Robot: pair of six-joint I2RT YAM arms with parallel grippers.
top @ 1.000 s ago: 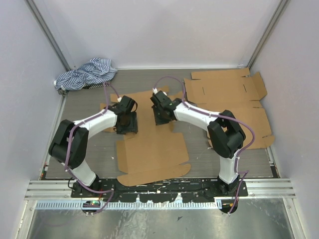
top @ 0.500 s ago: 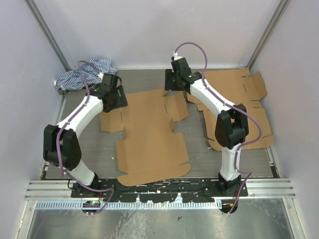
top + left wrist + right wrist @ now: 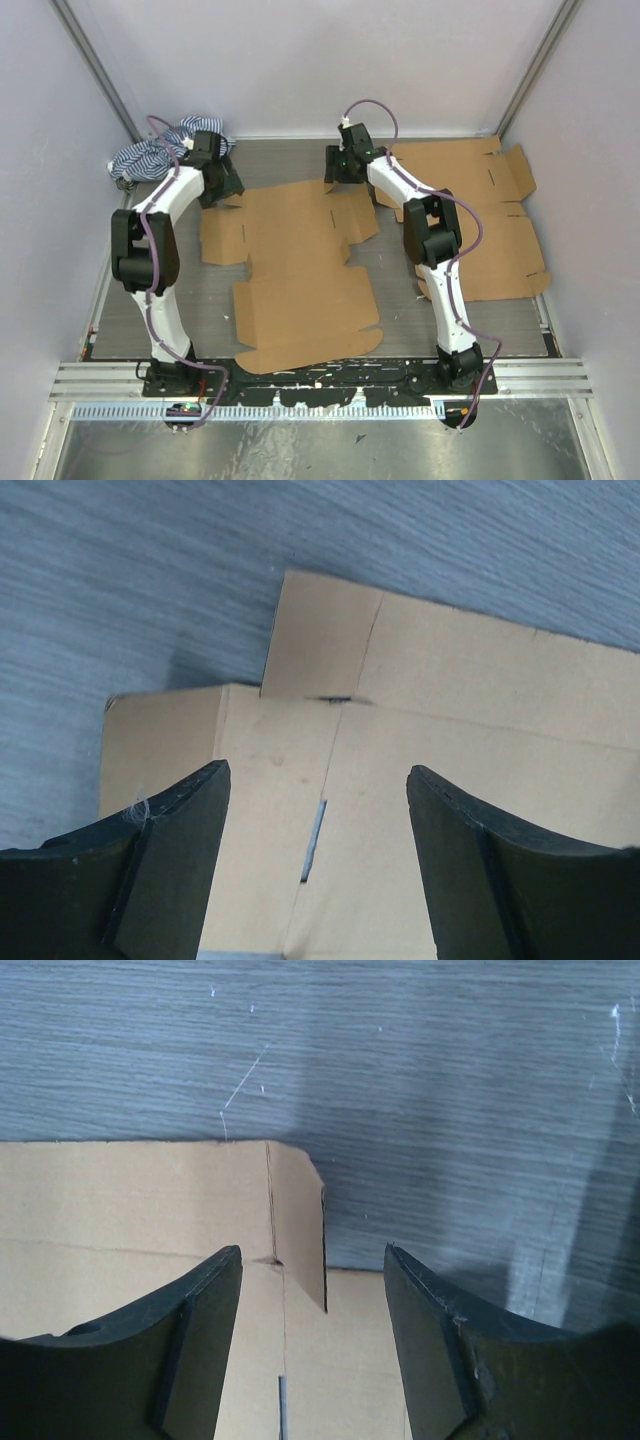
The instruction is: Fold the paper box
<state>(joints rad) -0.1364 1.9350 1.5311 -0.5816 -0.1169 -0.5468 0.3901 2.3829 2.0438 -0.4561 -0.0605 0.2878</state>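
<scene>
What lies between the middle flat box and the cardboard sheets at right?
Only bare grey table separates the flat box from the cardboard sheets; the right arm crosses above. The top view shows it.

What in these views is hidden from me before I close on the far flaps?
- Top view: the left end effector and right end effector cover the far corners of the flat brown cardboard box blank.
- Wrist views: black fingers and frame edges cut the blank off; fingertip contact unclear.
- Top view: the right arm hides part of the spare cardboard sheets.
</scene>
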